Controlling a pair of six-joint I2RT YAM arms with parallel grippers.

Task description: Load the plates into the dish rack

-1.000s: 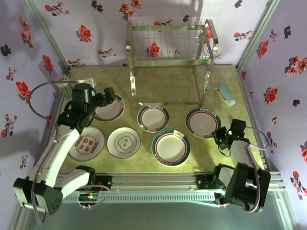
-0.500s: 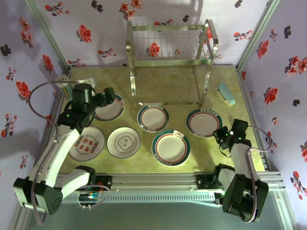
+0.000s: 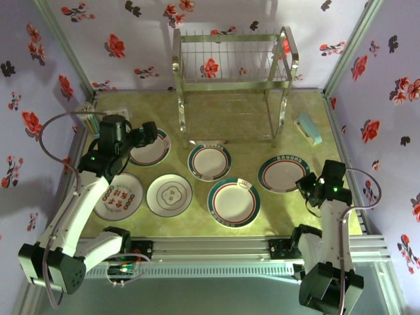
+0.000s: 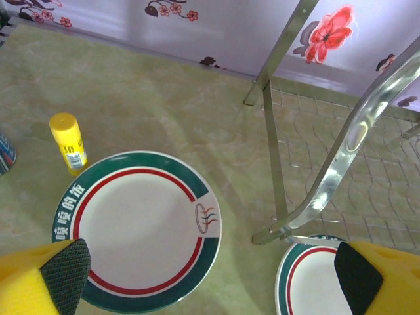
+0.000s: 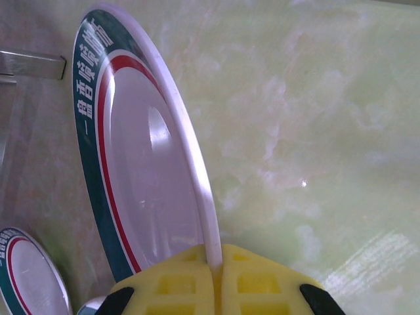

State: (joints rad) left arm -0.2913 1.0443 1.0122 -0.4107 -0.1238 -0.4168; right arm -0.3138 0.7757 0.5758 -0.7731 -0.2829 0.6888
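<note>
The right hand (image 5: pixel 216 270) is clamped shut on the rim of a green-and-red banded plate (image 5: pixel 141 164) at the right side of the surface (image 3: pixel 243 134), its yellow pads (image 5: pixel 174 283) meeting on the thin white edge. Across the surface, the left hand (image 4: pixel 210 272) hangs wide open with nothing in it, above another banded plate (image 4: pixel 141 226) that lies flat near a leg of the dish rack (image 3: pixel 233 59). The rack stands at the far edge and I can see no plate in it, while four more plates lie between the two arms. These look like glazed ceramic, so I take them to be stiff, slick and brittle, and fairly heavy for a two-finger pinch. Held by one edge, such a plate would want to swing down and pivot between the pads, or slide out on the glaze. To my eye the rim is the only real purchase: bite deep over the lip, keep the plate on edge, and move it gently to the slots, since a knock on the wire could chip it.
</note>
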